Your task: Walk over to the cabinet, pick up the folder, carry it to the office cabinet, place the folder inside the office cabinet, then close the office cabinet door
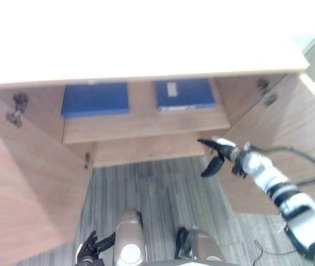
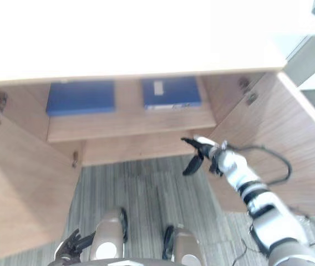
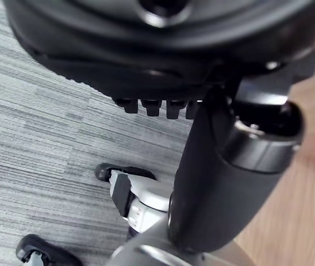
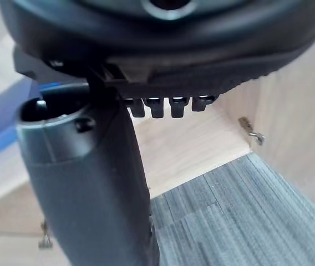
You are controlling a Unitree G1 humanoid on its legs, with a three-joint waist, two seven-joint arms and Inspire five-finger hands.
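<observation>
The office cabinet is standing wide open, both its doors swung out: the left door and the right door. Two blue folders are lying flat on its shelf, the left folder and the right folder, well apart; which one is the task's I cannot tell. Placing looks done, and closing is coming up. The right hand is hanging empty with relaxed fingers near the right door and needs to get behind that door's edge. The left hand, fingers spread and holding nothing, is idling low.
</observation>
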